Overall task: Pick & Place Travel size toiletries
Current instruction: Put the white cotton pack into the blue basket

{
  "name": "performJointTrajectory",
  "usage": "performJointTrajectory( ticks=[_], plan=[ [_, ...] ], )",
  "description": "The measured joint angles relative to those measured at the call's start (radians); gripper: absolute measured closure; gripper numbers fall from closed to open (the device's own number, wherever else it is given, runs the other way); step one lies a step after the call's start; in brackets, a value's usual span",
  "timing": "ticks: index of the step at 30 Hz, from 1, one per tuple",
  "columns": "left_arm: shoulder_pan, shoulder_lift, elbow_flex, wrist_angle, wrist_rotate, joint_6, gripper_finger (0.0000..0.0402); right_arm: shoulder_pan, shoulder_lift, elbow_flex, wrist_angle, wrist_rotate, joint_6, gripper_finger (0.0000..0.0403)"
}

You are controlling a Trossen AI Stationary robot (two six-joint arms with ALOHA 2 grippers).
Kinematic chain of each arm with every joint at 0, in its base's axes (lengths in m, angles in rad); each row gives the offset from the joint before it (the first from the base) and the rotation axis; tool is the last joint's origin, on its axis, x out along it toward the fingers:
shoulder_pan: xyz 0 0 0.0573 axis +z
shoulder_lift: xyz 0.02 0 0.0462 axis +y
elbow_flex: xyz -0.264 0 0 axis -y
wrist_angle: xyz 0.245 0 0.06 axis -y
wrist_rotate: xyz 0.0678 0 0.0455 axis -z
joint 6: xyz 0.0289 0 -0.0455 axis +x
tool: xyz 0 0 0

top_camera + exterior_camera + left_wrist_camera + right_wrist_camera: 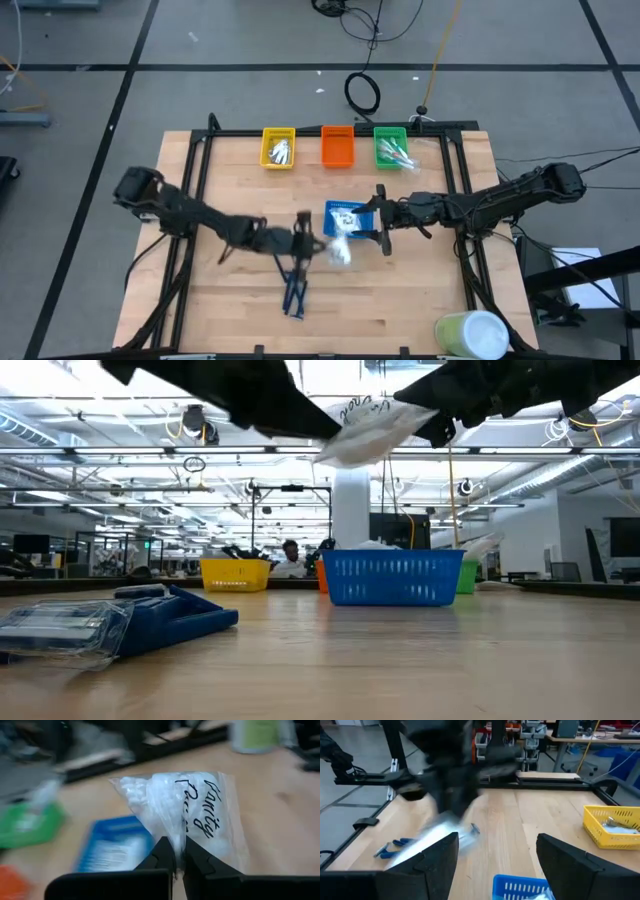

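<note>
A clear-and-white sachet (200,815) with dark handwriting hangs in the air, with my left gripper (176,854) shut on it. In the high view the sachet (339,251) is just near of the blue tray (343,213), which holds more white sachets. My right gripper (381,220) stands open at that tray's right side, holding nothing. Dark blue razors (293,291) lie flat on the table nearer the front, also seen in the low view (150,622). My left gripper pinches the sachet at its left edge (175,840) between the two fingertips. The fingers come at it slanting slightly down from the table's left. The sachet sticks out beyond the fingers, tilted and lifted well clear of the table (370,430).
A yellow tray (278,148), an orange tray (338,147) and a green tray (391,148) stand in a row at the far edge. A big pale green-and-white cylinder (471,335) stands at the near right corner. Bare wood lies at the near left.
</note>
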Motion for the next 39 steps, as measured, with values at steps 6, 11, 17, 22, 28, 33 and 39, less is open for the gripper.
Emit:
performJointTrajectory(
  ticks=[6,11,17,22,28,33,39],
  plan=[
    [0.107,-0.04,0.0,-0.003,-0.002,0.098,0.0394,0.0,0.005,0.0,-0.039,0.0,0.08,0.0149],
    [0.157,-0.033,0.0,-0.005,0.024,0.146,0.0398,-0.005,0.005,0.0,-0.025,-0.002,0.206,0.0149],
    [0.177,-0.032,0.0,0.018,0.063,0.172,0.0398,-0.049,0.049,0.0,-0.013,-0.002,0.302,0.015],
    [0.178,-0.032,0.0,0.007,0.063,0.17,0.039,-0.075,0.108,0.0,0.049,-0.003,0.301,0.0176],
    [0.178,-0.032,0.0,0.02,0.065,0.136,0.0388,-0.086,0.11,0.0,0.076,-0.08,0.26,0.029],
    [0.178,-0.032,0.0,0.061,0.062,0.11,0.0387,-0.087,0.109,0.0,0.071,-0.11,0.195,0.0388],
    [0.161,-0.072,-0.001,0.061,0.026,0.039,0.0369,-0.086,0.085,0.004,-0.034,-0.102,0.188,0.0395]
  ],
)
